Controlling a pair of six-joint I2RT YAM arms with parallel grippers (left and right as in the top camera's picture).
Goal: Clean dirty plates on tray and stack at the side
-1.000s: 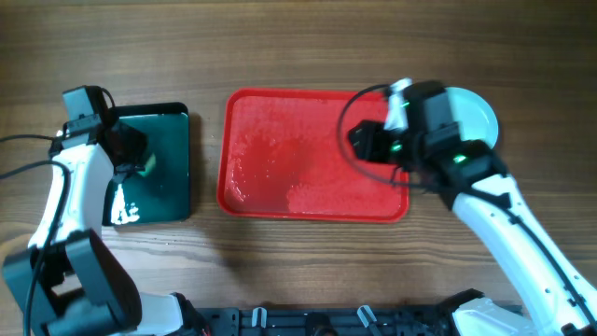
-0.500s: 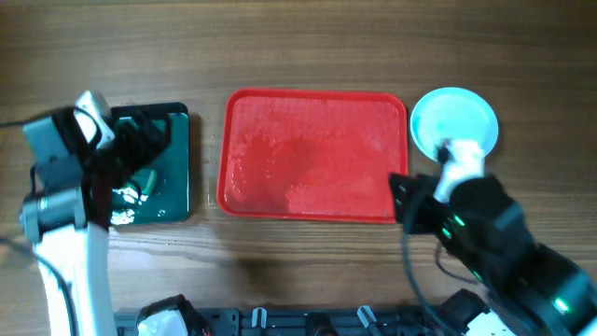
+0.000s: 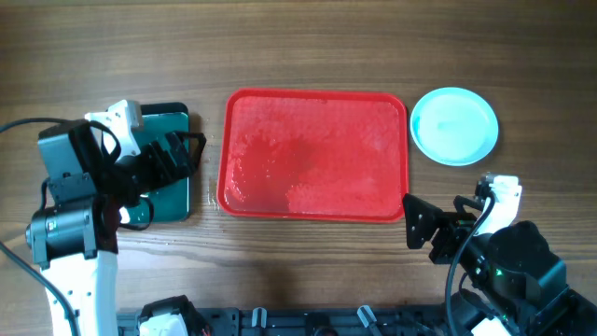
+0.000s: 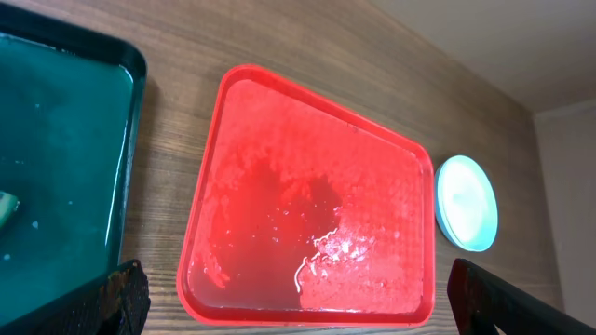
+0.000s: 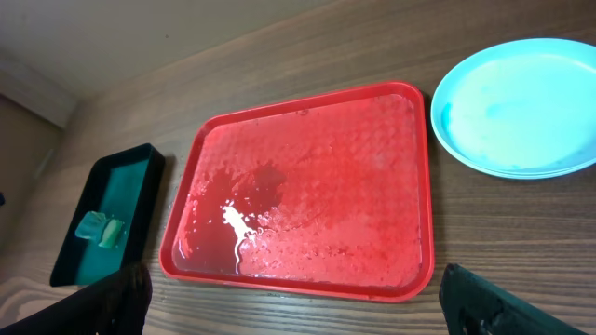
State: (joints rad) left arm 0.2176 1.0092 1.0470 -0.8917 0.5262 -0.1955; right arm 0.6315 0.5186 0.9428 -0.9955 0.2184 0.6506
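Observation:
The red tray (image 3: pixel 315 154) lies in the middle of the table, wet and with no plates on it. The plates (image 3: pixel 454 125) sit in one stack on the wood just right of the tray, a pale cyan one on top. My left gripper (image 3: pixel 175 155) hovers open over the right edge of the green tray, nothing between its fingers. My right gripper (image 3: pixel 431 231) stands open and empty near the front edge, below the plates and off the tray's front right corner. Both wrist views look down on the tray (image 4: pixel 307 214) (image 5: pixel 307 186) and plates (image 4: pixel 467 203) (image 5: pixel 515 107).
A smaller dark green tray (image 3: pixel 170 191) with black rim holds greenish water at the left, partly under my left arm. A green sponge (image 5: pixel 101 230) lies in it. Bare wood surrounds both trays.
Both grippers have opened wide. The right arm pulled back from the plates to the front edge. The left arm rose off the green tray and shifted slightly toward the red tray.

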